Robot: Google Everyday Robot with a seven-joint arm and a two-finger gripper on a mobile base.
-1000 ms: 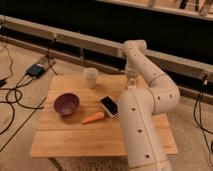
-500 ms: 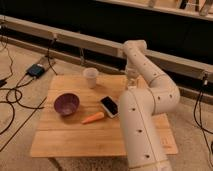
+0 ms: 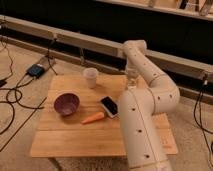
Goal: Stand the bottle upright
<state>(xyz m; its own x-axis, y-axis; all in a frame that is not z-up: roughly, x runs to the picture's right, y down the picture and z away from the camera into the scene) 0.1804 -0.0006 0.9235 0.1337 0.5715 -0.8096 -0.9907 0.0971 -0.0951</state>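
The gripper [image 3: 132, 74] hangs at the table's [image 3: 75, 141] far edge, right of the cup [image 3: 90, 77], closed and apparently empty. A bowl [image 3: 66, 104], phone [image 3: 109, 105] and carrot [image 3: 93, 118] lie mid-table.

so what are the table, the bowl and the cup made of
The table looks like pale wood: plank lines show and the finish is matte. The bowl is purple and smooth, plastic or glazed ceramic, hard to say which. The cup is white and matte, probably paper. The pincer hangs at the table's far edge, right of the cup.
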